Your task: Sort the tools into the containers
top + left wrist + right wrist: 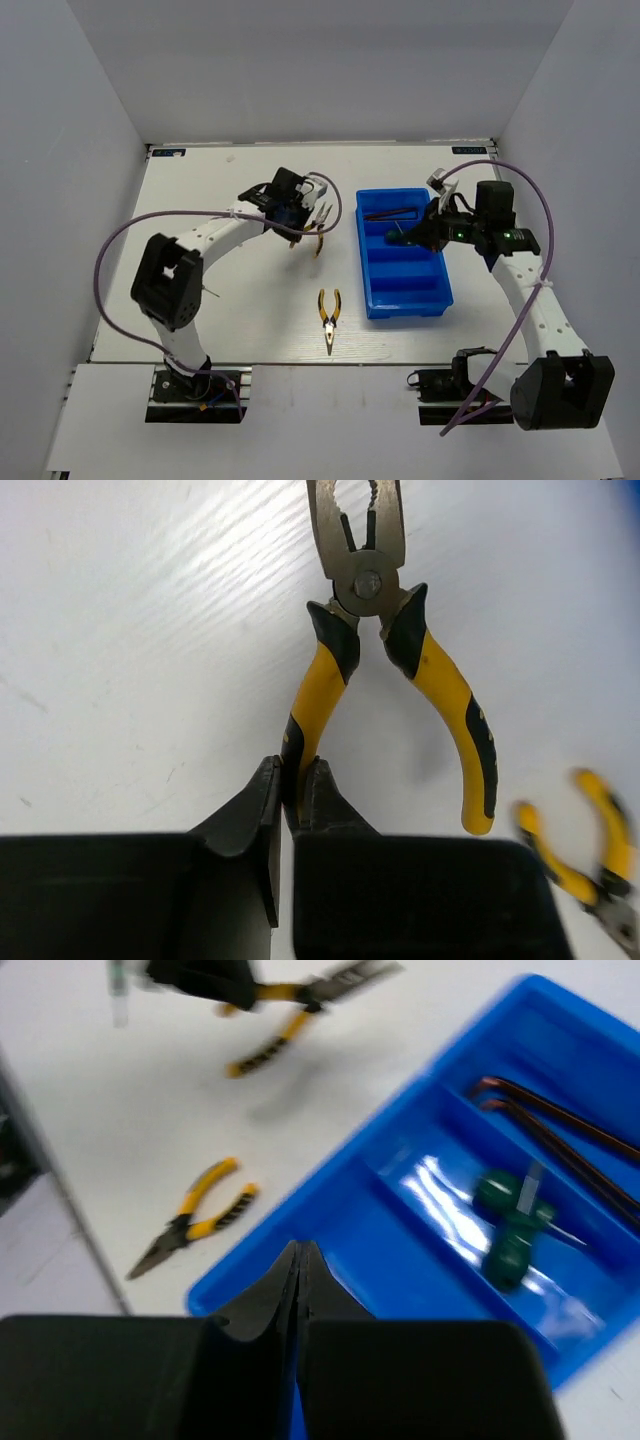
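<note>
My left gripper (296,780) is shut on one handle of yellow-and-black pliers (368,582), left of the tray in the top view (319,238). In the right wrist view these pliers (290,1005) look raised, with a shadow on the table below them. A second pair of pliers (328,318) lies flat near the table's front. The blue tray (362,255) holds dark hex keys (560,1125) in its far compartment. Green-handled screwdrivers (508,1228) lie in the compartment beside that one. My right gripper (299,1250) is shut on nothing above the tray.
White walls close the table in on the left, the back and the right. Purple cables loop off both arms. The second pliers (590,870) lie close to the held pair. The tray's two near compartments (410,290) show only blue floor.
</note>
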`<state>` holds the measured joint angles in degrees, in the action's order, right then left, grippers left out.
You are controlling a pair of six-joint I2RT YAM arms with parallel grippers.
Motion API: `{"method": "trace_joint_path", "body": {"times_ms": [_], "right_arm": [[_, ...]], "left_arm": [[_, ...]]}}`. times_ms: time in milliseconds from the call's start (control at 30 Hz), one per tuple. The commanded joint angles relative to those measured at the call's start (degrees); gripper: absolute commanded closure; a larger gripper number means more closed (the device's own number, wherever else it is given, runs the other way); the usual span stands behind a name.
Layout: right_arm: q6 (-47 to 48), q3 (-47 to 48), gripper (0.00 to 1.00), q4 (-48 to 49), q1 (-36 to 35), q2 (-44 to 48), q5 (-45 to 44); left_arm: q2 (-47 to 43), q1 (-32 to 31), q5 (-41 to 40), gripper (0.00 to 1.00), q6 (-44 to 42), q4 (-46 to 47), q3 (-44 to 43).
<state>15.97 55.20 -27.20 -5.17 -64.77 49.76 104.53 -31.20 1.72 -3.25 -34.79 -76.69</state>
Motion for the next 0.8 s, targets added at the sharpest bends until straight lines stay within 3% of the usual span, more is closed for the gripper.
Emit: {"method": "trace_joint_path", "body": {"times_ms": [0, 33, 67, 100, 200, 367, 500, 633, 767], "right_arm": [[-5.8, -2.4, 1.0, 2.9, 1.4, 3.9, -15.7], [-9.8, -3.5, 1.0, 6.4, 1.6, 6.0, -28.8], [-12.2, -5.4, 1.0, 9.0, 1.9, 6.8, -33.6], [-15.5, -5.7, 1.0, 9.7, 2.3, 7.6, -46.7], [-18.1, -5.8, 1.0, 10.1, 3.3, 7.7, -55.2], [-20.6, -6.0, 1.0, 11.0, 4.5, 9.1, -57.7], [-22.9, -5.2, 1.0, 10.7, 6.6, 9.6, -64.9], [-24.1, -5.1, 1.0, 10.5, 7.4, 10.0, -66.4], [-24.8, -4.4, 1.0, 10.1, 7.9, 10.4, -69.2]], "left_arm": [[-10.6, -3.8, 9.7, 1.0, -2.6, 7.1, -3.7], [-10.6, -4.8, 10.5, 1.0, -3.2, 8.0, -4.4], [-10.6, -7.0, 11.4, 1.0, -3.2, 9.0, -4.4], [-10.6, -8.2, 11.9, 1.0, -4.5, 10.3, -5.0], [-10.1, -12.5, 10.5, 1.0, -5.1, 15.2, -5.7], [-7.6, -18.6, 3.0, 1.0, -7.7, 23.4, -6.3], [-1.4, -23.5, -10.8, 1.0, -10.2, 24.9, -10.9], [5.2, -28.7, -24.6, 1.0, -13.3, 26.4, -15.1], [7.4, -29.4, -32.0, 1.0, -14.3, 28.2, -15.1]]}}
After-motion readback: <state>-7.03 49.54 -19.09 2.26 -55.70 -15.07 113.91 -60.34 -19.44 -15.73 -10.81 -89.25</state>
